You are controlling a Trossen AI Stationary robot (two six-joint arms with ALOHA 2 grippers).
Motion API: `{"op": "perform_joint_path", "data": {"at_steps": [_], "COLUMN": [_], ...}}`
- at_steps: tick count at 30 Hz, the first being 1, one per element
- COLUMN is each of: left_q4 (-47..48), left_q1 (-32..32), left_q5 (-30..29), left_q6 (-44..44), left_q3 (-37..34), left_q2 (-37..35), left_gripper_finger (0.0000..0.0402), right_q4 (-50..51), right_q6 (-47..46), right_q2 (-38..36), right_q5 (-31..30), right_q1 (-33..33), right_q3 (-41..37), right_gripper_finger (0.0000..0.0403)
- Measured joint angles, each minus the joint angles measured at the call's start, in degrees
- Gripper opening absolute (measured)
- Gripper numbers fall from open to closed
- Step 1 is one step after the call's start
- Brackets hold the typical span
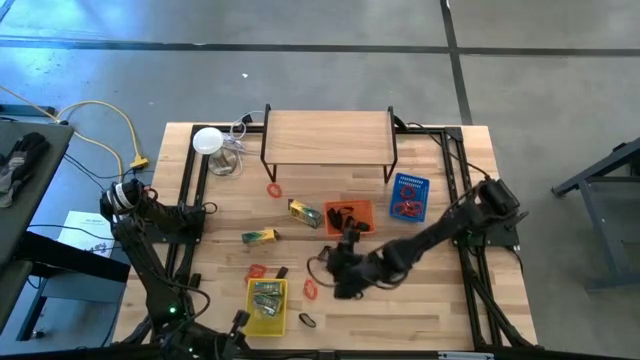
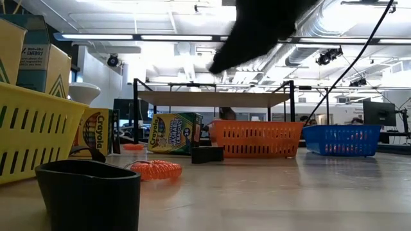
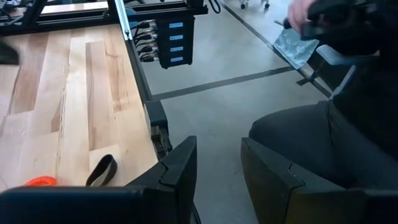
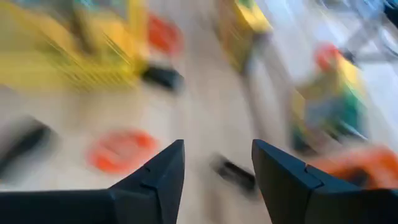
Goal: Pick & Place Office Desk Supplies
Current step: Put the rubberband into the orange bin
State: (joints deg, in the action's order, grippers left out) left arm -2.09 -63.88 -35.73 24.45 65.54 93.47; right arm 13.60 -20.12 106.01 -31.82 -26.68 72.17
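Right gripper (image 1: 335,285) open, empty, hovering near red band (image 1: 311,289): approach step; next, descend and close. Left gripper (image 3: 217,171) open, parked near-left

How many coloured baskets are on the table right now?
3: the yellow basket near the front edge, the orange basket mid-table, and the blue basket beside it, toward the right arm's side.

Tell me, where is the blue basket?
In the high view the blue basket sits on the table's right side, just right of the orange basket and below the wooden shelf.
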Motion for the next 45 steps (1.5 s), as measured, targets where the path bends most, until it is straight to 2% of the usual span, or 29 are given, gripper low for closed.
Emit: {"op": "perform_joint_path", "data": {"at_steps": [3,6,8,10,16,22,27,34,41,45], "left_q4": [0.0,0.1,0.1,0.0,0.1,0.5,0.7,0.8,0.8,0.7], "left_q1": [0.0,0.0,0.0,0.0,0.0,0.0,0.0,0.0,0.0,0.0], "left_q5": [0.0,0.0,0.0,0.0,0.1,0.1,0.1,0.1,0.1,0.1], "left_q6": [0.0,0.0,0.0,0.0,0.0,0.0,0.0,0.0,0.0,0.0], "left_q3": [0.0,0.0,0.0,0.0,0.0,0.0,0.0,0.0,0.0,0.0], "left_q2": [0.0,0.0,0.0,0.0,0.0,0.0,0.0,0.0,0.0,0.1], "left_gripper_finger": [0.012,0.012,0.012,0.012,0.012,0.012,0.012,0.012,0.012,0.012], "right_q4": [-4.3,-9.5,-10.8,-13.9,-13.6,-24.0,-26.3,-23.2,-9.9,-0.8], "right_q6": [-1.0,-8.1,-9.4,-8.3,3.4,3.3,-1.3,-4.2,-1.7,-3.7], "right_q2": [0.4,1.8,2.3,3.9,9.3,11.9,12.1,12.2,18.6,22.2], "right_q5": [0.5,6.4,9.6,11.3,10.8,15.7,18.8,20.5,20.2,19.8], "right_q1": [-1.3,-1.9,-2.9,-3.9,-6.3,-7.1,-7.1,-7.5,-9.4,-8.6], "right_q3": [0.0,0.1,-0.1,0.3,-0.2,0.0,0.0,6.0,21.0,26.1], "right_gripper_finger": [0.0174,0.0174,0.0174,0.0174,0.0174,0.0174,0.0174,0.0174,0.0174,0.0174]}}
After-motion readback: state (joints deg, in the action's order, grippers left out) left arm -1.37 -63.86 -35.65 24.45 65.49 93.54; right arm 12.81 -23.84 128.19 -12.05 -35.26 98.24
